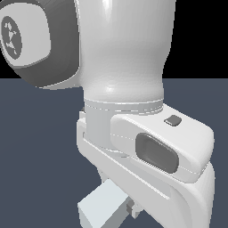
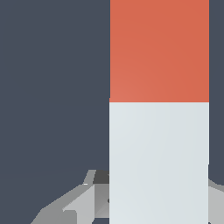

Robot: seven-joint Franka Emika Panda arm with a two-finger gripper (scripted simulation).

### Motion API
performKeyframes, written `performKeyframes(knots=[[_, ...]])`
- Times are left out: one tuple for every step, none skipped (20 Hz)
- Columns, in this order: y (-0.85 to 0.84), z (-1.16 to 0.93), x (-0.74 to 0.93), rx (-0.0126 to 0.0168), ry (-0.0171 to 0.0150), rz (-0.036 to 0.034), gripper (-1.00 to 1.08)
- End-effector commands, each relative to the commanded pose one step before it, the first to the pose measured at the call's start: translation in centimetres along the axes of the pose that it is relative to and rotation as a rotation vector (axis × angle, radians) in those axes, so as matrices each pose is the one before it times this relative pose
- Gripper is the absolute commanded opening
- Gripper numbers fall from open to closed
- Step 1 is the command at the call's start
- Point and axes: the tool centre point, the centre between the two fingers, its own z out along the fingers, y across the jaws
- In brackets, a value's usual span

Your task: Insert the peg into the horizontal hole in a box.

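The peg (image 2: 159,131) fills much of the wrist view, with a pale grey-white length and a red-orange end (image 2: 159,50). My gripper (image 2: 151,203) sits around the pale part, a grey finger (image 2: 81,203) showing on one side and a sliver of the other at the frame's edge, both against the peg's sides. In the exterior view the peg's pale end (image 1: 103,208) sticks out below the arm towards the exterior view's left, beside the fingertips (image 1: 132,209). The box and the hole are out of view.
The arm's white wrist and hand body (image 1: 147,147) block most of the exterior view. Dark blue-grey floor (image 1: 35,147) lies around and under the peg.
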Motion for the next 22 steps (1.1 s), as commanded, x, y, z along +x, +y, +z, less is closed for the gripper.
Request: performKeyframes(knots=[[-0.009, 0.012, 0.041, -0.00013, 0.00051, -0.00012, -1.00], [0.004, -0.030, -0.035, 0.00000, 0.00000, 0.00000, -1.00], [-0.005, -0.015, 0.039, -0.00005, -0.00031, -0.00166, -1.00], [-0.061, -0.066, 0.193, -0.00005, -0.00005, -0.00640, -1.00], [-0.096, -0.110, 0.310, -0.00007, -0.00006, -0.01045, -1.00], [-0.136, -0.153, 0.433, -0.00010, -0.00008, -0.01458, -1.00], [-0.175, -0.195, 0.552, -0.00012, -0.00009, -0.01859, -1.00], [-0.213, -0.236, 0.667, -0.00014, -0.00011, -0.02249, -1.00], [-0.251, -0.275, 0.779, -0.00016, -0.00011, -0.02629, -1.00], [-0.289, -0.313, 0.888, -0.00017, -0.00012, -0.02996, -1.00], [-0.326, -0.350, 0.993, -0.00018, -0.00011, -0.03352, -1.00], [-0.363, -0.385, 1.095, -0.00018, -0.00011, -0.03697, -1.00], [-0.400, -0.419, 1.194, -0.00019, -0.00010, -0.04032, -1.00], [-0.431, -0.447, 1.274, -0.00018, -0.00008, -0.04307, -1.00], [-0.436, -0.448, 1.281, -0.00016, -0.00006, -0.04331, -1.00], [-0.437, -0.446, 1.277, -0.00014, -0.00003, -0.04317, -1.00], [-0.438, -0.442, 1.269, -0.00012, -0.00001, -0.04291, -1.00], [-0.436, -0.436, 1.255, -0.00010, 0.00001, -0.04243, -1.00], [-0.437, -0.431, 1.243, -0.00007, 0.00004, -0.04204, -1.00], [-0.442, -0.431, 1.245, -0.00005, 0.00006, -0.04213, -1.00], [-0.430, -0.417, 1.206, -0.00004, 0.00007, -0.04082, -1.00], [-0.394, -0.378, 1.097, -0.00001, 0.00009, -0.03710, -1.00]])
